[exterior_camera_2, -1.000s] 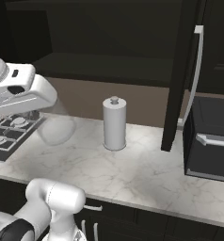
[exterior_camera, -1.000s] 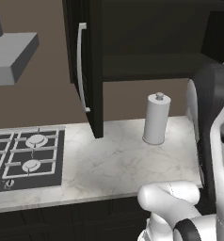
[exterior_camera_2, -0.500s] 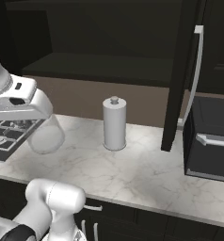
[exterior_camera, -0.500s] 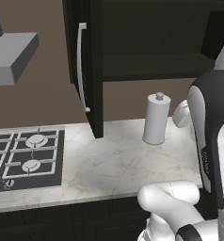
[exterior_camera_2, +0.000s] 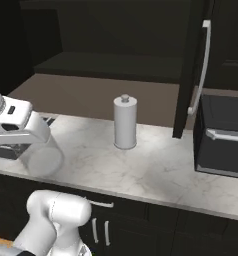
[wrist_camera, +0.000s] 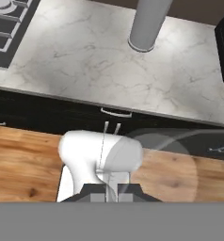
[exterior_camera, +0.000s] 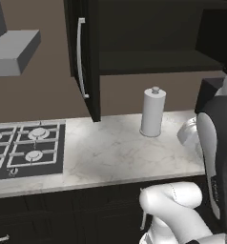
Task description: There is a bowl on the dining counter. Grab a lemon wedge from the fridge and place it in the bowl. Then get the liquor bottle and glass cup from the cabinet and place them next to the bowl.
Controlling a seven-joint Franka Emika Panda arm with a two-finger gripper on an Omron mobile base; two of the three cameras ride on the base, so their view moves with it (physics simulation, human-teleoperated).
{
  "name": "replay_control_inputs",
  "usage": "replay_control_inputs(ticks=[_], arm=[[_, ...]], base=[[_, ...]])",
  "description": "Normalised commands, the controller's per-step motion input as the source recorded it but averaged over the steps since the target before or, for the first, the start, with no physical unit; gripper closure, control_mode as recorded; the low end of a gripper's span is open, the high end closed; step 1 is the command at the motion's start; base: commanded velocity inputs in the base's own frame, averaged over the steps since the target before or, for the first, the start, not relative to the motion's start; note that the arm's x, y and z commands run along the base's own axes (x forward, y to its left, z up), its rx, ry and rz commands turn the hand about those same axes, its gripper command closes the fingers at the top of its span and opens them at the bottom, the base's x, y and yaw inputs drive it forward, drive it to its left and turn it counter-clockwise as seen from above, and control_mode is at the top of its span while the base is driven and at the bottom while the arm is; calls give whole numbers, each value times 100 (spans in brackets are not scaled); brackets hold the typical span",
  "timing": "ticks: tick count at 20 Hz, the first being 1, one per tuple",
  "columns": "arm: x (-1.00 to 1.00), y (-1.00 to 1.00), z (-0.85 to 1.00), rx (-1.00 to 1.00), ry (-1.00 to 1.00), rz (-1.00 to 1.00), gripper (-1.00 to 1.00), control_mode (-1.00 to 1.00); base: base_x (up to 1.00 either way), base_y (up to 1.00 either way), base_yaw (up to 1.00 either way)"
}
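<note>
My gripper (exterior_camera_2: 37, 141) is shut on the glass cup (exterior_camera_2: 41, 157), a clear tumbler hanging below the hand over the front edge of the grey counter. In the left base view the glass cup (exterior_camera: 187, 131) peeks out from behind my arm at the right. In the hand view it is a faint transparent ring (wrist_camera: 156, 157) at the right of my gripper (wrist_camera: 106, 189). The black upper cabinet stands open, door (exterior_camera: 84, 57) swung out, its shelf (exterior_camera_2: 111, 67) dark and bare. The bowl, lemon wedge, liquor bottle, fridge and dining counter are out of view.
A white paper-towel roll (exterior_camera: 152, 112) (exterior_camera_2: 125, 122) stands upright on the marble-look counter (exterior_camera: 110, 152) under the cabinet. A gas hob (exterior_camera: 25, 150) and grey hood (exterior_camera: 15, 52) lie to the left. A black appliance (exterior_camera_2: 223, 137) sits at the right. Wooden floor (wrist_camera: 24, 160) is below.
The hand has come down and drawn back from the cabinet with the glass cup in it, toward the counter's front edge. The arm now covers less of the left base view's right side.
</note>
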Motion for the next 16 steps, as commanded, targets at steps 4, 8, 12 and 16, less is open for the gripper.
replay_control_inputs(ticks=[4,8,12,16], arm=[[0,0,0,0,0,0,100,100],[0,0,0,0,0,0,100,100],[0,0,0,0,0,0,100,100],[0,0,0,0,0,0,100,100]], base=[[-100,-9,-8],[-95,-31,-28],[-30,-49,-74],[0,-47,-86]])
